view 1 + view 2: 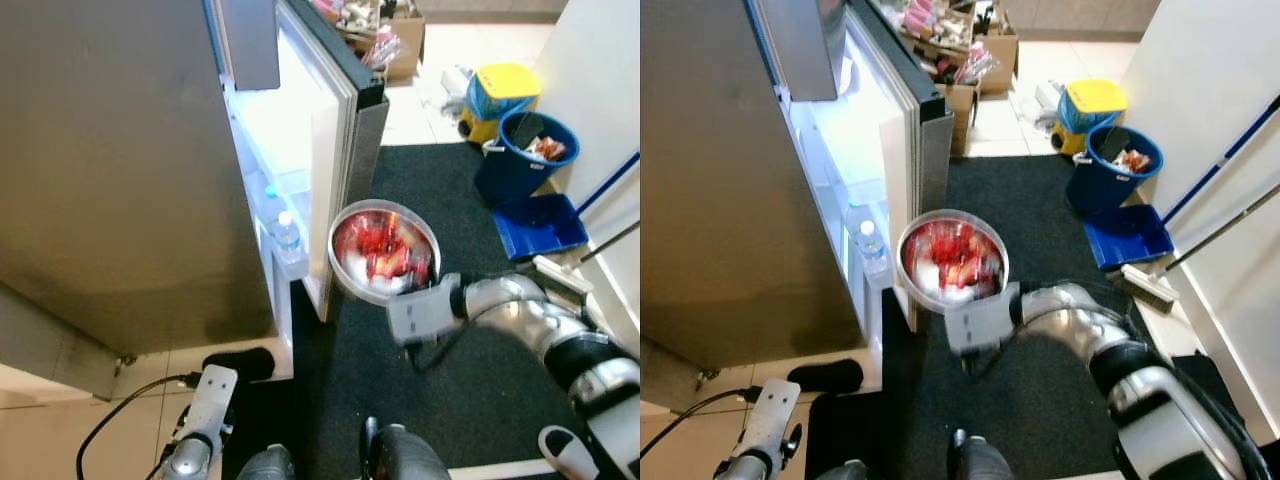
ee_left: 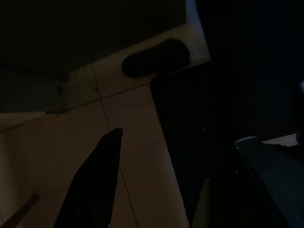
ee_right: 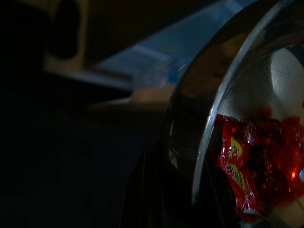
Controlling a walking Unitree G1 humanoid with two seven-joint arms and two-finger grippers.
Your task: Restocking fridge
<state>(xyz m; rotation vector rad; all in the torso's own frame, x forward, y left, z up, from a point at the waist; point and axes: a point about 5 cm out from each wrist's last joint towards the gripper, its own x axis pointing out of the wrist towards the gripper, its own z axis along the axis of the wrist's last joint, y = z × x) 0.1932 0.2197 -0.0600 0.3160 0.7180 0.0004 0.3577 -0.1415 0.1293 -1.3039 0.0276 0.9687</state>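
A polished metal bowl [image 3: 223, 95] takes up the right half of the frame, its thin rim curving from the upper right corner down to the lower middle. Inside it lie red candy wrappers [image 3: 256, 166], one with yellow lettering. Dark gripper fingers [image 3: 142, 190] rise at the bottom centre on either side of the bowl's rim. A blurred pale blue band crosses the upper middle.

Head pair looks steeply down at open fridge [image 1: 300, 150] and dark mat [image 1: 1040, 390] (shared); wrist cameras sit close, dim.
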